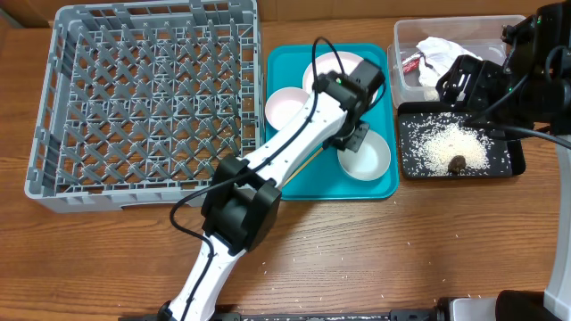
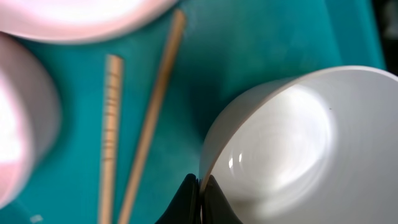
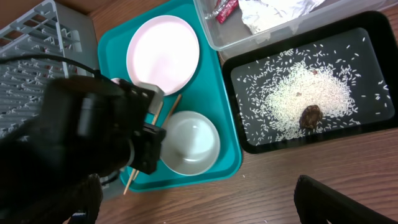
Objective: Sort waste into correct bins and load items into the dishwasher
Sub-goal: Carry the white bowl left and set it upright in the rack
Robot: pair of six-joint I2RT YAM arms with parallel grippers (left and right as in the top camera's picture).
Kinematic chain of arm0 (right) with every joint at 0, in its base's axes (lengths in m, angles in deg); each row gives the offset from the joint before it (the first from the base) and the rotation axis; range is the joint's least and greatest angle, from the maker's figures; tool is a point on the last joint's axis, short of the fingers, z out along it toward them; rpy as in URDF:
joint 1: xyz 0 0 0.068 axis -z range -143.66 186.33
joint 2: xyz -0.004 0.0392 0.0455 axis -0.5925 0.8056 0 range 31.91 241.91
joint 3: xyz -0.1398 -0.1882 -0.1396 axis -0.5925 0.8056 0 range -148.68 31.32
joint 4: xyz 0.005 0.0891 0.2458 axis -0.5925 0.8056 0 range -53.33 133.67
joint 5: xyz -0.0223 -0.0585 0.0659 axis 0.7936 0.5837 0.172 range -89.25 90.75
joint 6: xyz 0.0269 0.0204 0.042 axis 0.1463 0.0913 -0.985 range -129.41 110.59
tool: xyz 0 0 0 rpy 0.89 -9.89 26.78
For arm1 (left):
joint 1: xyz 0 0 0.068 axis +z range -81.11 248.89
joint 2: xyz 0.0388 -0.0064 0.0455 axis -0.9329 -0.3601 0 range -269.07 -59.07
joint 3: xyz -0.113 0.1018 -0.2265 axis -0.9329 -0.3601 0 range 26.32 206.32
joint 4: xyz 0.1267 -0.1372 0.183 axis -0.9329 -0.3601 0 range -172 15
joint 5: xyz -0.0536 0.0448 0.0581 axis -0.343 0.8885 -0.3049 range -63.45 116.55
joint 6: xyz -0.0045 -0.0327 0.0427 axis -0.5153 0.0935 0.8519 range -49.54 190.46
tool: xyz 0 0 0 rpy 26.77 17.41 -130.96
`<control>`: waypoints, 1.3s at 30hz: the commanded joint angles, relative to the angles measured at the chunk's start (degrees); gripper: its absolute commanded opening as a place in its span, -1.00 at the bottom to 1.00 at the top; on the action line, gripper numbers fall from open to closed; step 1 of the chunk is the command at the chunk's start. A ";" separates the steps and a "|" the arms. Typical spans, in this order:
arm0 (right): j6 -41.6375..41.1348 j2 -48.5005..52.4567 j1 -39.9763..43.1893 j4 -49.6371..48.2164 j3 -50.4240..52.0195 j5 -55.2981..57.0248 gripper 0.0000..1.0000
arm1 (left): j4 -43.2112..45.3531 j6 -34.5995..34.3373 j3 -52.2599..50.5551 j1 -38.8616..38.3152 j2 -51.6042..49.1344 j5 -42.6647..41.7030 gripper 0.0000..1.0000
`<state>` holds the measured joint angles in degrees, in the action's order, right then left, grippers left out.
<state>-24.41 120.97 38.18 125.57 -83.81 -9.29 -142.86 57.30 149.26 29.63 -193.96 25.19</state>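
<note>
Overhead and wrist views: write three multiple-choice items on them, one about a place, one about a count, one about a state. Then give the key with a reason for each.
1. Where does the rice pile lie?
A on the teal tray
B in the black tray
C in the bowl

2. How many chopsticks lie on the teal tray?
A two
B one
C four

3. What is the left gripper doing?
A open, holding nothing
B holding a chopstick
C pinching the bowl's rim

Key:
1 B, the white grains are heaped on the tray's black floor.
2 A, the left wrist view shows two wooden sticks side by side.
3 C, its fingertips close on either side of the white rim.
</note>
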 commanded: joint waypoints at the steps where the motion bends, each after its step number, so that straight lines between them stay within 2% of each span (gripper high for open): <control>1: 0.02 -0.31 0.15 -0.26 -0.37 0.61 1.00 | -4.07 0.92 10.16 3.80 5.49 4.83 -0.92; 5: 0.02 -0.31 0.15 -0.26 -0.37 0.61 1.00 | -4.83 2.45 15.08 9.88 11.10 13.31 -0.92; 7: 0.02 -0.31 0.15 -0.26 -0.37 0.61 1.00 | -3.93 2.86 15.08 12.50 12.83 21.86 -0.92; 8: 0.02 -0.31 0.15 -0.26 -0.37 0.61 1.00 | -3.65 2.84 15.08 14.36 13.09 29.16 -0.92; 10: 0.02 -0.31 0.15 -0.26 -0.37 0.61 1.00 | -3.56 1.51 15.02 16.35 12.63 37.55 -0.92; 16: 0.02 -0.31 0.15 -0.26 -0.37 0.61 1.00 | -2.62 -0.63 15.02 20.11 8.41 55.71 -0.92; 17: 0.02 -0.31 0.15 -0.26 -0.37 0.61 1.00 | -3.23 -2.25 14.99 20.28 7.21 61.90 -0.92; 20: 0.02 -0.31 0.15 -0.26 -0.37 0.61 1.00 | -4.50 -4.98 14.97 20.28 5.97 68.67 -0.92; 29: 0.02 -0.31 0.15 -0.26 -0.37 0.61 1.00 | -9.73 -18.73 14.73 20.37 2.12 68.83 -0.92; 39: 0.02 -0.31 0.15 -0.26 -0.37 0.61 1.00 | -11.10 -18.78 14.69 20.11 -2.45 62.97 -0.92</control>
<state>-24.37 120.97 38.18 125.60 -83.81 -9.27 -153.09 40.36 163.86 49.78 -195.14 90.12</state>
